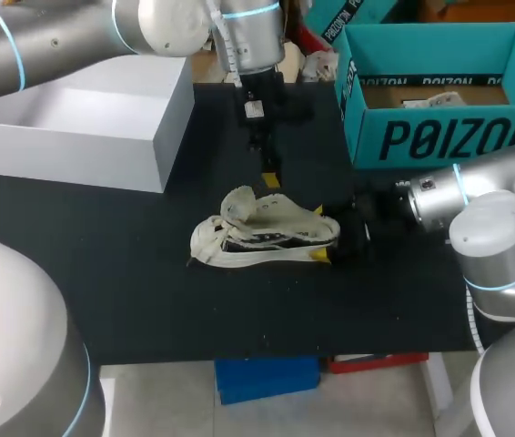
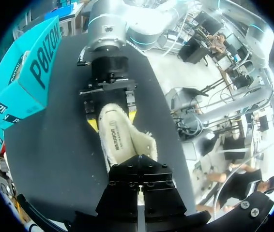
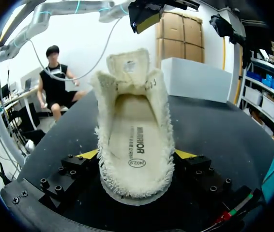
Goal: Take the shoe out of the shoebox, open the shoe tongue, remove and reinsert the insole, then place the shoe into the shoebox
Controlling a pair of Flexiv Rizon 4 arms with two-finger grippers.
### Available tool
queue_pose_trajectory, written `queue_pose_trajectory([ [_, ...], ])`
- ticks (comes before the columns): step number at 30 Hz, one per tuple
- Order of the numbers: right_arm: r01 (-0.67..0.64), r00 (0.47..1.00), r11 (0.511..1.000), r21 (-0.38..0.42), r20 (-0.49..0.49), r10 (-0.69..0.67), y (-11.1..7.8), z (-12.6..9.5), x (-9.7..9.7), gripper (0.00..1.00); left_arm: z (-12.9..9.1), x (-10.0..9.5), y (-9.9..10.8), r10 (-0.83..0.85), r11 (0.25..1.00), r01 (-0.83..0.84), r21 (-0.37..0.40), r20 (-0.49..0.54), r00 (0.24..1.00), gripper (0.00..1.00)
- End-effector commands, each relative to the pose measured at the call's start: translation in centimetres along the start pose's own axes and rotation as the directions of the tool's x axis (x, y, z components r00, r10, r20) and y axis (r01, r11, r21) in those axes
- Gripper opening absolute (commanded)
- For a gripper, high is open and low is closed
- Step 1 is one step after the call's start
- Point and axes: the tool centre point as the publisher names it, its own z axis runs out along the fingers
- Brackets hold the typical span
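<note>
Your right tool (image 3: 137, 155) clamps the cream sneaker (image 3: 132, 116) at its heel; left tool (image 1: 269, 176) hovers above it, jaws shut.

Shoe (image 1: 262, 232): cream, fuzzy, low-cut, out of box. Lies approx mid black surface (image 1: 103, 273), toe to 9 o'clock, heel to 3 o'clock. Heel pinched btwn jaws of right gripper (image 3: 137, 155). Tongue (image 3: 127, 63) stands up, opening wide. Insole (image 3: 138, 140) flat inside, cream w/ dark print. Shoebox (image 1: 449, 137): teal, open-topped, upright at 2 o'clock from shoe, not touching it.
</note>
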Motion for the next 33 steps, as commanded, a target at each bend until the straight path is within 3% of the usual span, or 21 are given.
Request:
queue_pose_trajectory([
  [1, -0.001, 1.000, 1.000, 0.000, 0.001, 0.001, -0.2, 0.1, -0.1, 0.00, 0.8, -0.8, 0.3, -0.004, 1.000, 0.005, 0.014, -0.055, 0.998, 0.00],
  [33, -0.001, 1.000, 1.000, 0.000, 0.001, 0.001, -0.2, 0.1, -0.1, 0.00, 8.7, -2.0, 1.6, -0.101, 0.994, 0.100, 0.050, 0.029, 0.994, 0.00],
])
